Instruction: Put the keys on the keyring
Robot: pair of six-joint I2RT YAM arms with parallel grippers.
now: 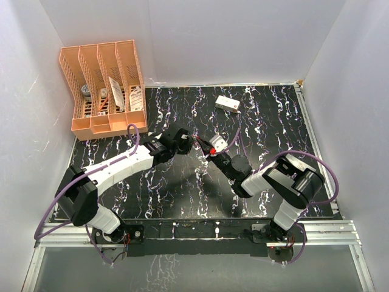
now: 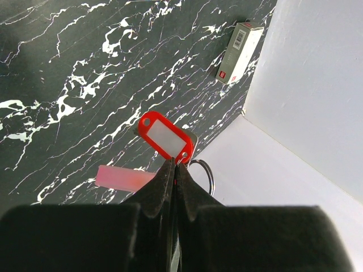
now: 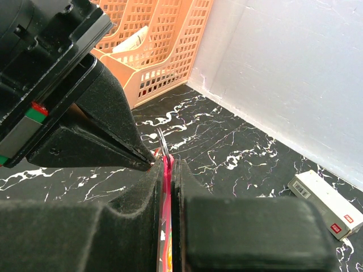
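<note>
Both arms reach inward and meet mid-bench [image 1: 182,201], with open room all round. Left pincer [image 2: 174,168] is pressed together on the keyring [image 2: 210,173], red tag dangling. Right pincer [image 3: 168,165] pinches the pink tag. White box [image 1: 227,104] sits near the back wall, orange rack [image 1: 103,85] in the back-left corner.

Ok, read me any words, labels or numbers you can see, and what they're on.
No text is legible.
White box: barcode and red marks, too small to read.
Red key tag: white insert blank.
Packets in the orange rack: print too blurred.
</note>
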